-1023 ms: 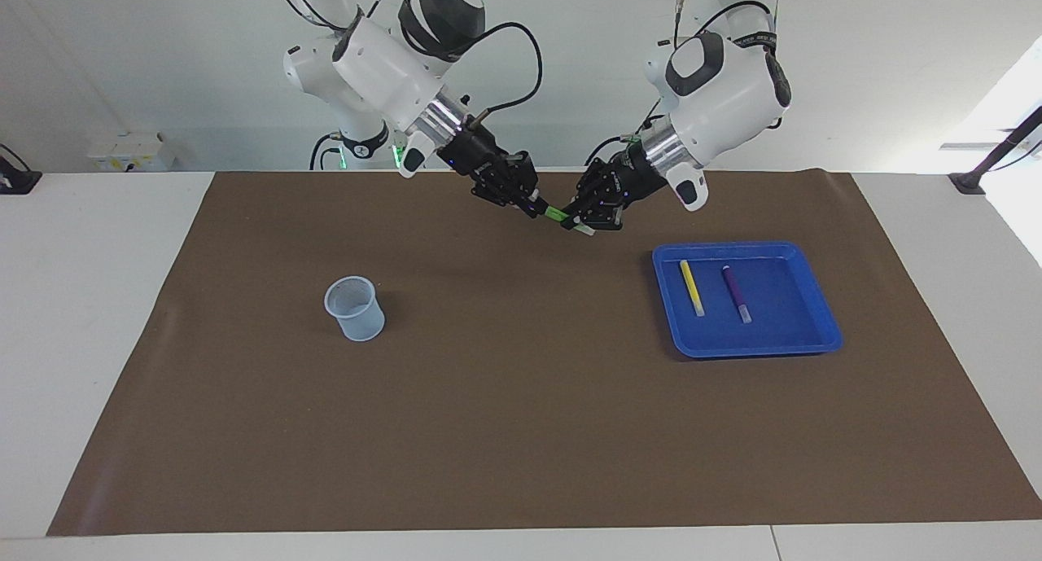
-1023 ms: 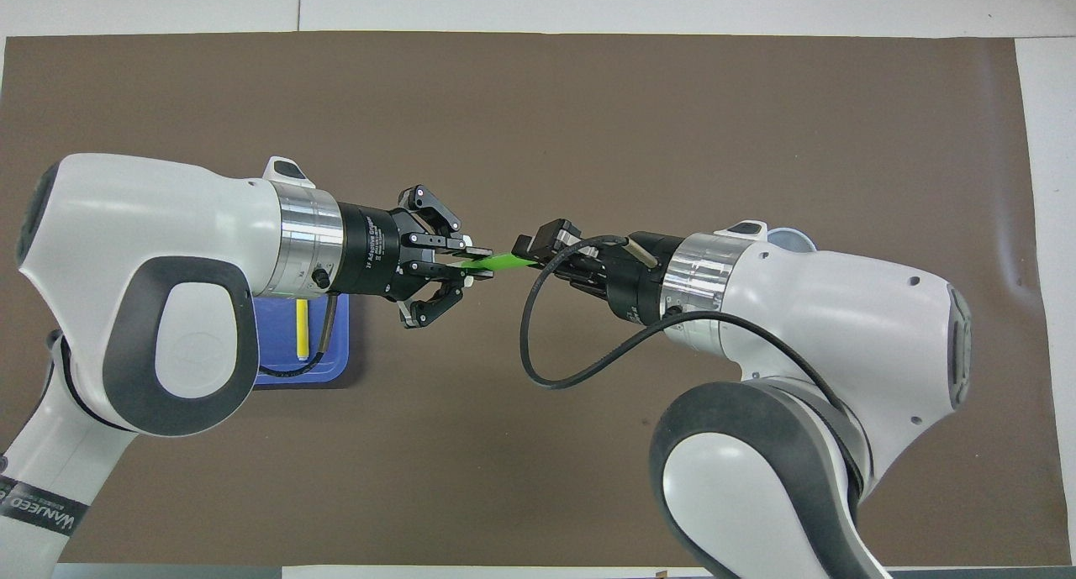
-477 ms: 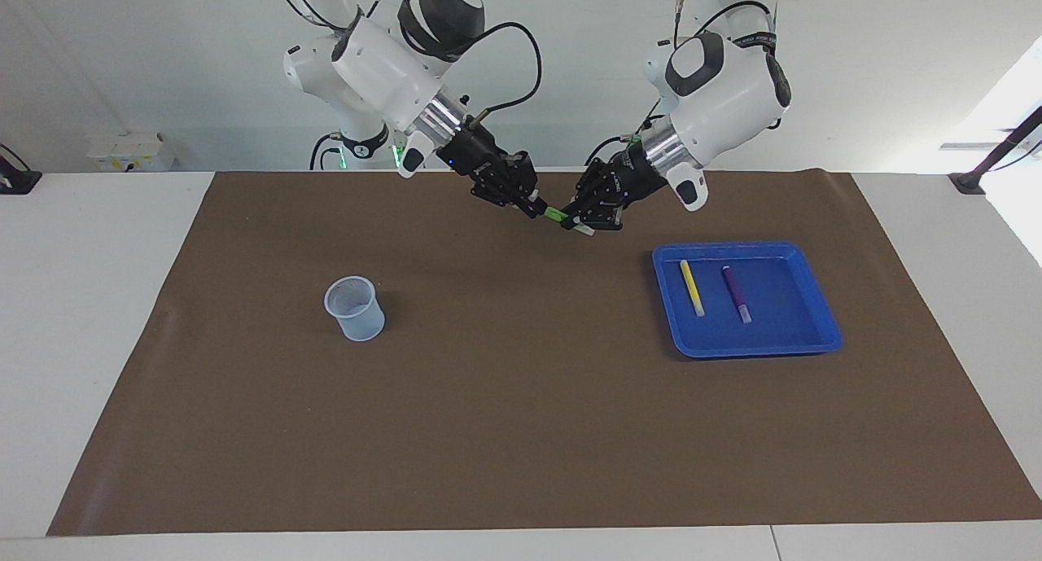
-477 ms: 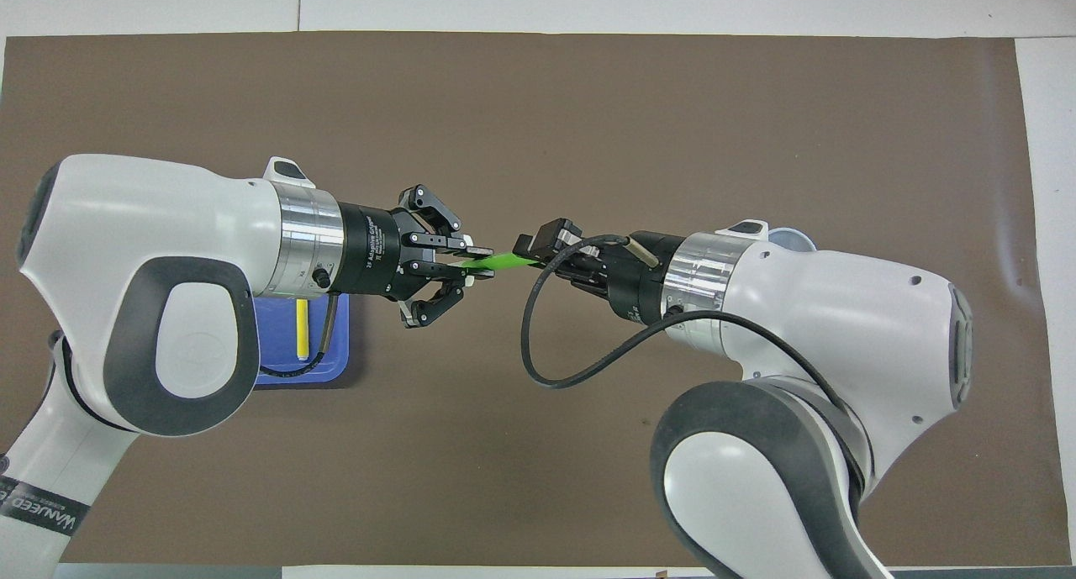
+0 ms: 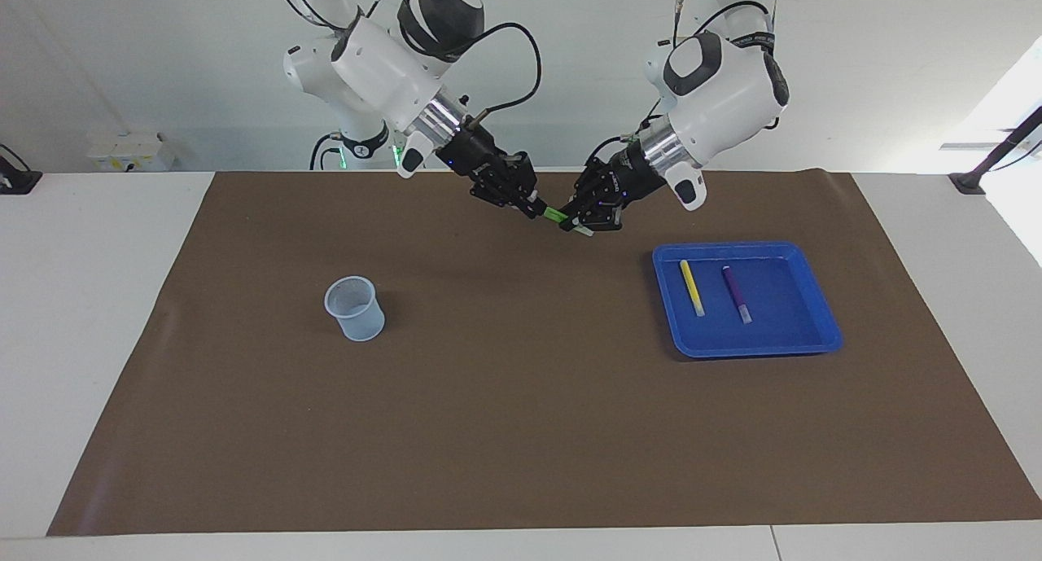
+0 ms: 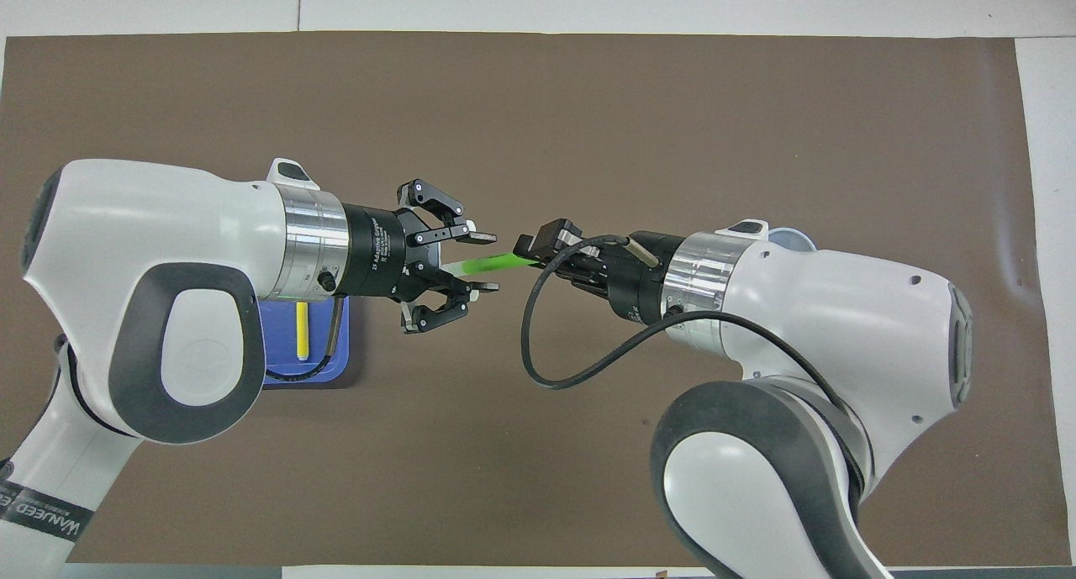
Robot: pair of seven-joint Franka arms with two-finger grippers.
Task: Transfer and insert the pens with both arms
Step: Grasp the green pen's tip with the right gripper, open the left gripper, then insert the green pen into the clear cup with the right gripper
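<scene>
Left end effector (image 6: 481, 261): you can see its fingers spread apart on either side of the green pen's pale cap, no longer touching it; it hangs over the brown mat.
Right end effector (image 6: 534, 251): its fingers are pressed together on the coloured end of the green pen, up in the air over the mat.
Green pen (image 6: 487, 264): you see it lying almost level between the two end effectors, carried by the right one alone, with its cap reaching in between the left fingers.
Yellow pen (image 5: 692, 287): it lies in the blue tray, on the side toward the cup.
Purple pen (image 5: 736, 294): it lies in the same tray, beside the yellow one and apart from it.
Blue tray (image 5: 816, 300): it sits on the mat toward the left arm's end of the bench.
Cup (image 5: 355, 308): a pale, see-through cup stands upright on the mat toward the right arm's end, well apart from the tray.
Mat (image 5: 521, 431): it covers most of the bench.
</scene>
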